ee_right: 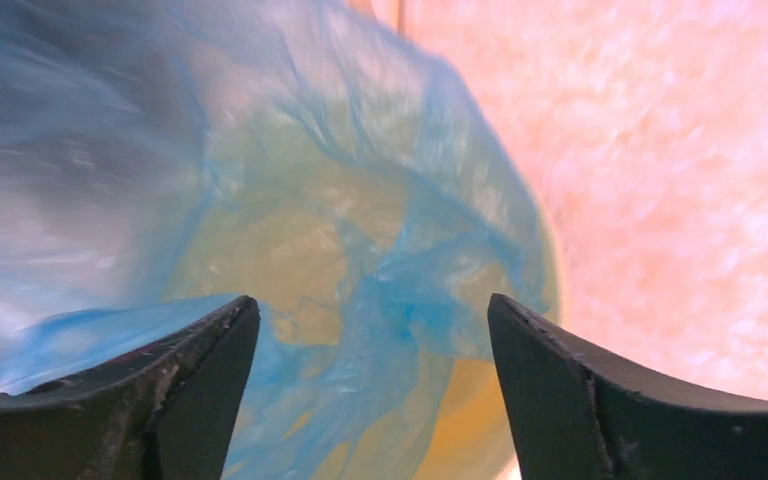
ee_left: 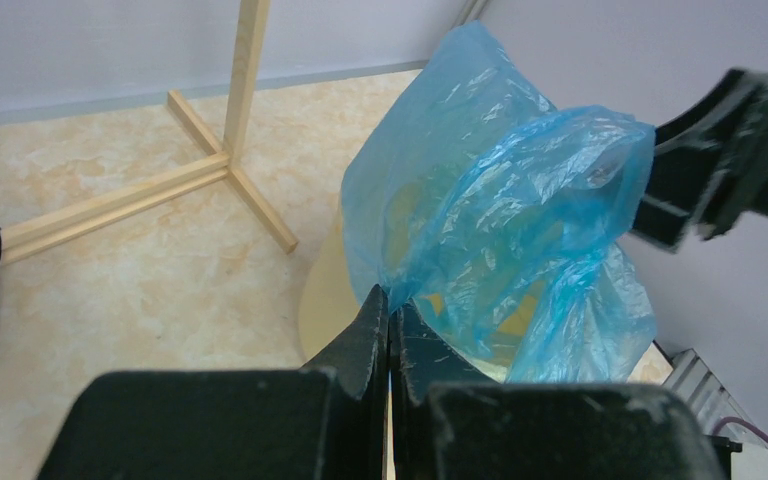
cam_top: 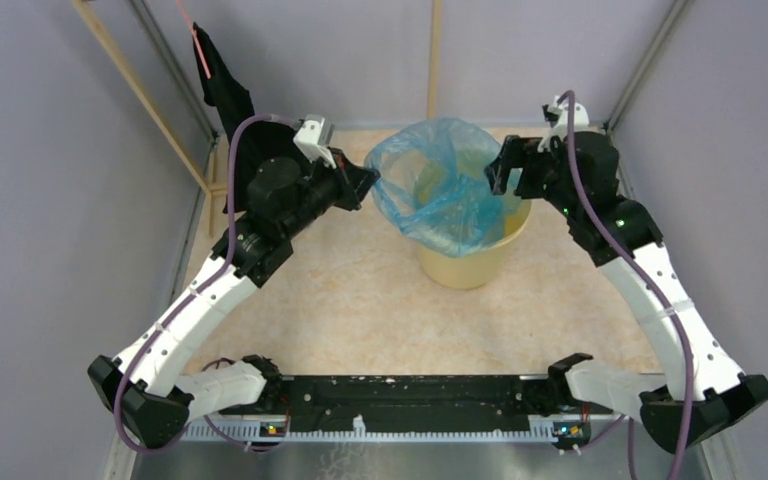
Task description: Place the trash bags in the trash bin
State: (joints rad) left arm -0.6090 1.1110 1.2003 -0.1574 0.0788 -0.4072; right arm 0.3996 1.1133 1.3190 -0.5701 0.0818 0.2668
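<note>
Robot lab test cell, not a home or shop: plain grey wall panels [cam_top: 50,200] box in a small marble-pattern tabletop [cam_top: 360,300], with bare metal frame posts [cam_top: 170,65] at the back corners. Two white-and-black robot arms, left arm [cam_top: 200,300] and right arm [cam_top: 660,300], mounted on a black rail [cam_top: 410,390] at the near edge, purple cables [cam_top: 225,200] running loose along them. Makeshift light wooden stick frame [ee_left: 245,90] and a black cloth [cam_top: 222,90] hanging from it, rig-style setup.
</note>
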